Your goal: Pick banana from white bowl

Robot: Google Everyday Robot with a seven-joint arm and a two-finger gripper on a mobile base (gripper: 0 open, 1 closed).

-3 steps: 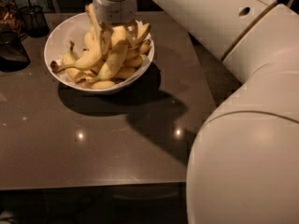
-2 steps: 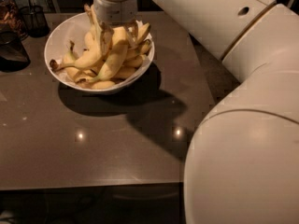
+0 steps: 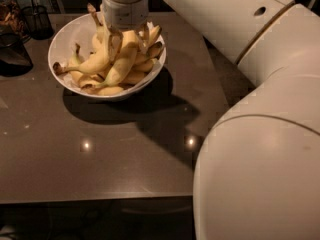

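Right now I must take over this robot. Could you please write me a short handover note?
Gripper: low over the white bowl, down among the fruit, right at the long banana.
Banana: lying in the bowl with the other bananas, not lifted.
Bowl: on the grey table, at its far left part.
Done: the reach to the bowl.
Left: make the grip sure, then lift the banana out.

Gripper [image 3: 129, 40] is down in the bananas [image 3: 120, 66] heaped in the bowl [image 3: 62, 46]. Near side of the table [image 3: 100, 154] is open. Dark containers [image 3: 12, 54] crowd the far left, and the arm [image 3: 260, 134] blocks the right.
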